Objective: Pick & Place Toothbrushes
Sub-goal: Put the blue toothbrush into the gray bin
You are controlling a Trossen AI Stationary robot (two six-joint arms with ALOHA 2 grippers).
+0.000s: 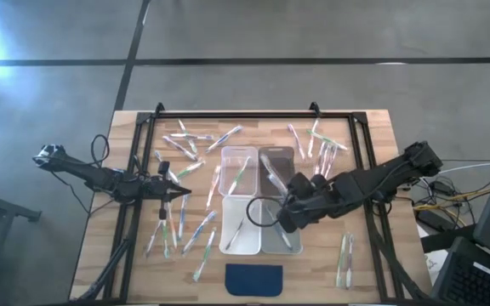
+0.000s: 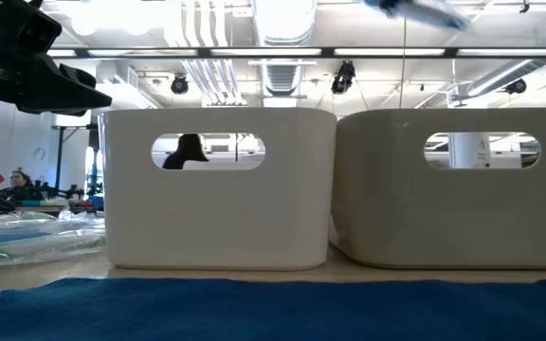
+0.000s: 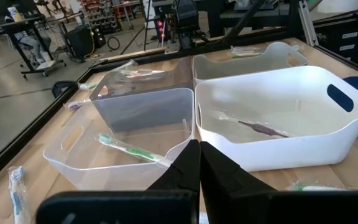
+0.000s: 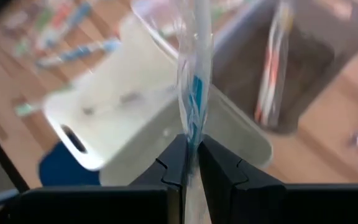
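Several thin wrapped toothbrushes (image 1: pixel 196 228) lie loose on the wooden table, left and right of a block of bins (image 1: pixel 241 231). My right gripper (image 4: pixel 192 155) hangs over the near bins (image 1: pixel 286 219), shut on one clear-wrapped toothbrush with a blue accent (image 4: pixel 194 87). A green toothbrush (image 3: pixel 129 149) lies in the clear bin, and another toothbrush (image 3: pixel 260 129) lies in the white bin. My left gripper (image 3: pixel 199 167) (image 1: pixel 181 194) is shut on nothing, left of the bins. My right gripper pinches the wrapped toothbrush between its two fingers, on a stretch of the wrapper (image 4: pixel 193 127) just past the fingertips. The fingers slant down from the table's right side. The toothbrush sticks out ahead of them, roughly in line with them, lifted clear above the bins.
A dark bin (image 4: pixel 291 68) holding an orange-marked toothbrush stands beside the clear bin (image 4: pixel 148 118). A dark blue pad (image 1: pixel 254 278) lies at the near edge, in front of the bins. A black frame (image 1: pixel 228 114) runs around the work area.
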